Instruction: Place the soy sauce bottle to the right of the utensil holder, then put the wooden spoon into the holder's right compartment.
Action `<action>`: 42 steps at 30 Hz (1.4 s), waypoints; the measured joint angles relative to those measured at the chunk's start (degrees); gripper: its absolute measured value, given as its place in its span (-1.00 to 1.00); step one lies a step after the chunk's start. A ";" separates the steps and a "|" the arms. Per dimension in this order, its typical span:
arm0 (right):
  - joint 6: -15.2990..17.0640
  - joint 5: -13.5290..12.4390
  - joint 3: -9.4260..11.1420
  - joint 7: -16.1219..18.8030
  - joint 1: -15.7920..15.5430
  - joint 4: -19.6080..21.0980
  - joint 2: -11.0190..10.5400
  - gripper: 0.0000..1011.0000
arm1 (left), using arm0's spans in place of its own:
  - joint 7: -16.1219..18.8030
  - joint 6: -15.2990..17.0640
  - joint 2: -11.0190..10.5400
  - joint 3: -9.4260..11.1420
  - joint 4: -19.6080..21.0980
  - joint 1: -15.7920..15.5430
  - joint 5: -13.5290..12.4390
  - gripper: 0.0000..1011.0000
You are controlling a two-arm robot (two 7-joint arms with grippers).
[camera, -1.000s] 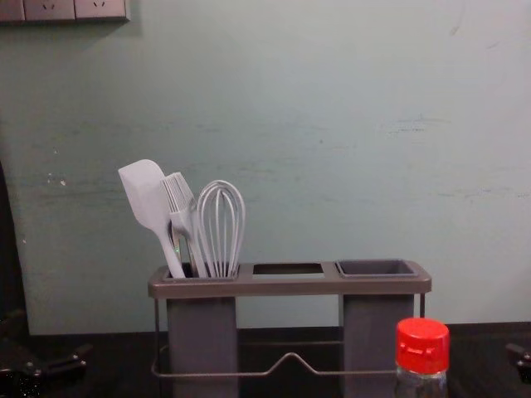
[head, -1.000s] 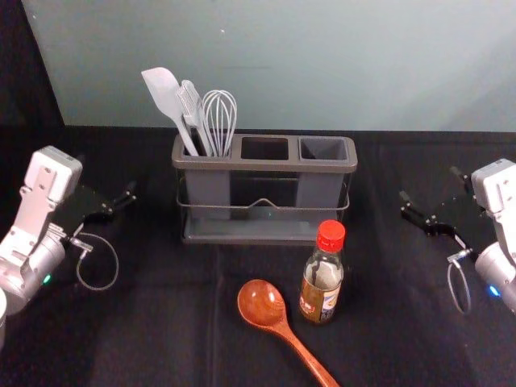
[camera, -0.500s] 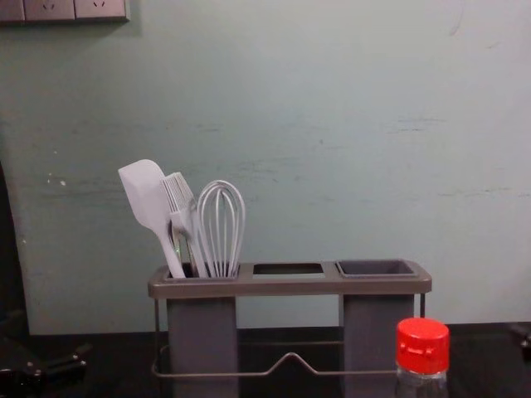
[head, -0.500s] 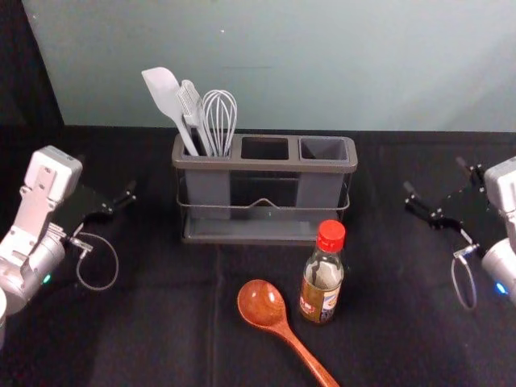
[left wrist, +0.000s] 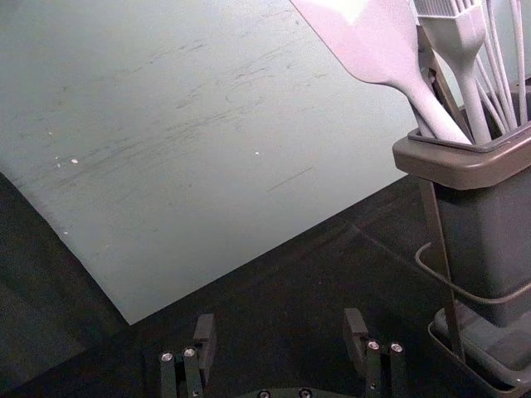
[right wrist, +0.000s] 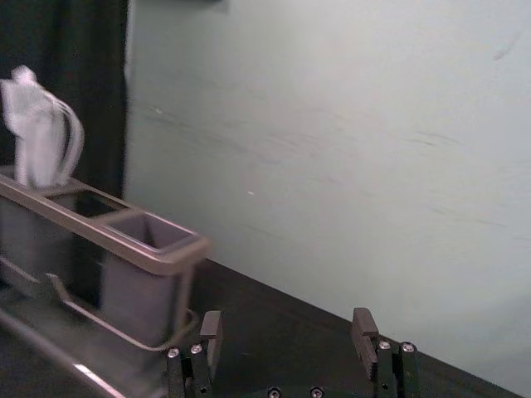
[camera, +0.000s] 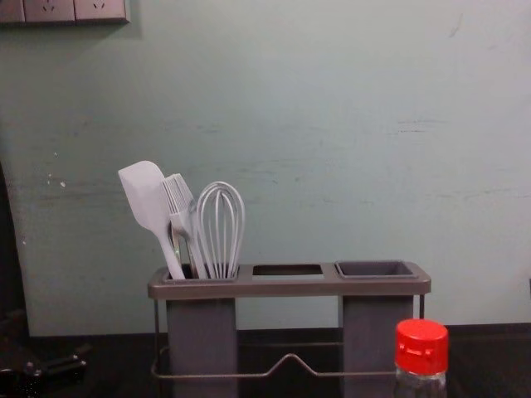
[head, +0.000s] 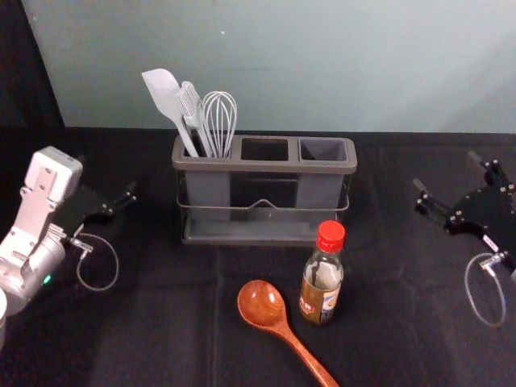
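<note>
In the head view the soy sauce bottle (head: 322,278), red-capped, stands upright in front of the holder's right part; its cap (camera: 421,347) shows in the chest view. The wooden spoon (head: 280,322) lies beside it, bowl toward the holder. The grey utensil holder (head: 264,165) has an open right compartment (head: 323,150) holding nothing visible. My right gripper (head: 446,185) is open and empty at the right, away from the bottle; its fingers stand apart in its wrist view, where the gripper (right wrist: 288,336) shows again. My left gripper (head: 110,201), parked at the left, is open in its wrist view (left wrist: 280,336).
A white spatula (head: 168,105), a brush (head: 193,113) and a whisk (head: 219,121) stand in the holder's left compartment. Behind the black-covered table (head: 145,322) rises a pale wall (head: 322,64). Open table lies between the bottle and my right gripper.
My right gripper and arm have moved outward to the right in the head view, farther from the holder. The left arm, bottle and spoon have stayed where they were.
</note>
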State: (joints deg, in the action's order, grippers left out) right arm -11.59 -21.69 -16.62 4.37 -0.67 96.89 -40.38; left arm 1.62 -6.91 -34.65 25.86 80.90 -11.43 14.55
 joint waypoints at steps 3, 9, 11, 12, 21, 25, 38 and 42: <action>-0.34 -2.32 0.97 2.47 -1.97 1.85 -0.91 0.99 | 0.00 0.00 0.00 0.00 0.00 0.00 0.00 0.99; -0.89 -3.18 1.33 7.40 -4.03 4.03 -3.14 0.99 | 0.00 0.00 0.00 0.00 0.00 0.00 0.00 0.99; -1.03 -4.17 1.25 9.97 -4.28 4.15 -3.71 0.99 | 0.00 0.00 0.00 0.00 0.00 0.00 -0.01 0.99; -1.12 -4.66 1.17 11.02 -4.29 4.13 -3.87 0.99 | 0.00 0.00 0.00 0.00 0.00 0.00 0.00 0.99; -2.06 -10.73 0.24 23.69 -3.29 1.90 -4.77 0.99 | 0.00 0.00 0.00 0.00 0.00 0.00 0.00 0.99; -2.16 -11.22 -0.01 25.90 -3.01 1.48 -4.74 0.99 | 0.00 0.00 0.00 0.00 0.00 0.00 0.00 0.99; -0.23 -12.17 -1.26 30.90 -1.94 1.86 -1.86 0.99 | 0.00 0.00 0.00 0.00 0.00 0.00 0.00 0.99; 0.48 -11.15 -1.94 31.30 -1.50 2.23 -1.05 0.99 | 0.00 0.00 0.00 0.00 0.00 0.00 -0.01 0.99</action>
State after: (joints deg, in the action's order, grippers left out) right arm -11.10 -32.84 -18.56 35.67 -2.17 99.12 -41.43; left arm 1.62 -6.91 -34.64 25.86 80.90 -11.43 14.55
